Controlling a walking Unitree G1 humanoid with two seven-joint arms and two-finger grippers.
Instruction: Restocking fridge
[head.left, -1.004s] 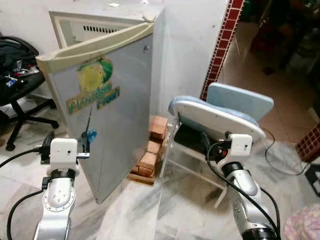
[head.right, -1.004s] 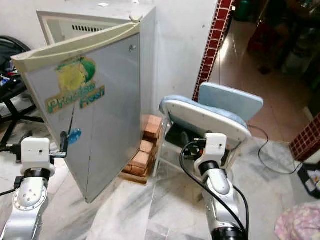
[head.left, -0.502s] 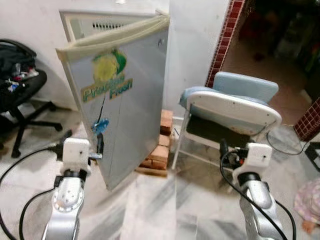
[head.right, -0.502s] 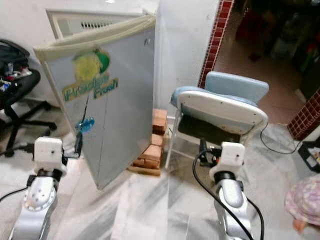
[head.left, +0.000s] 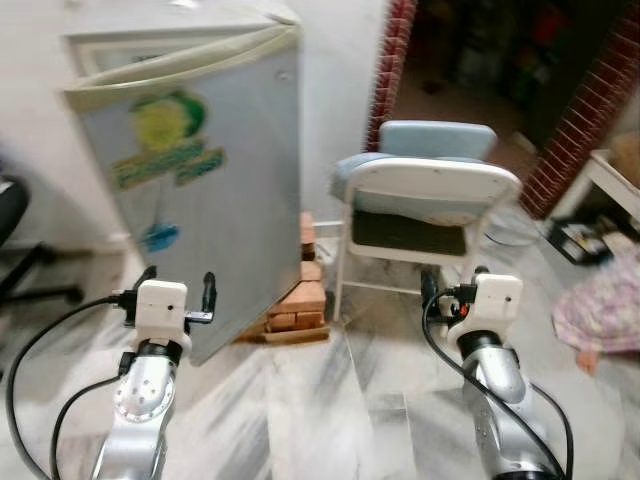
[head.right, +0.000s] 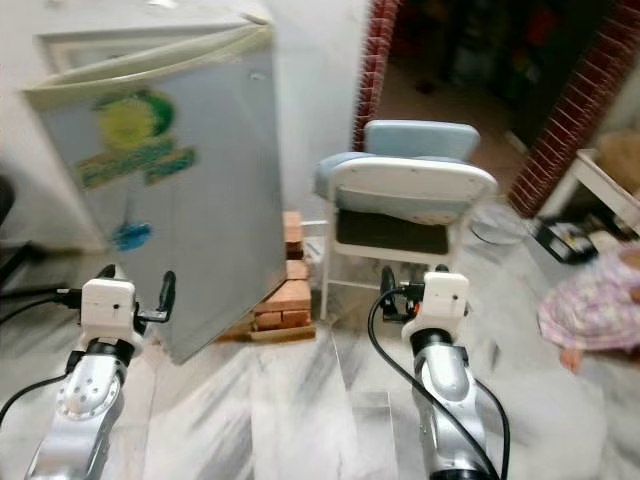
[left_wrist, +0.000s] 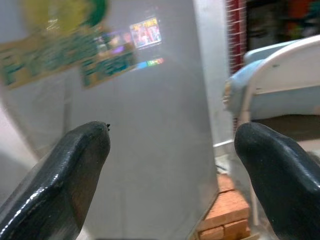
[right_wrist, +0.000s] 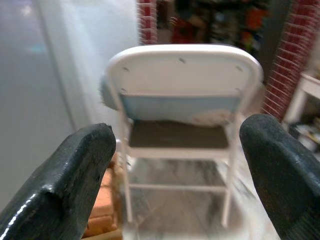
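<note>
Fridge (head.left: 200, 180) door ajar before left end effector (head.left: 178, 295) and right end effector (head.left: 450, 290), both spread wide, empty.

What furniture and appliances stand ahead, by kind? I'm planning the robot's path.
Fridge: 1
Folding chair: 1
Brick stack: 1
Office chair, partly seen: 1
White table, partly seen: 1
Total: 5
</note>
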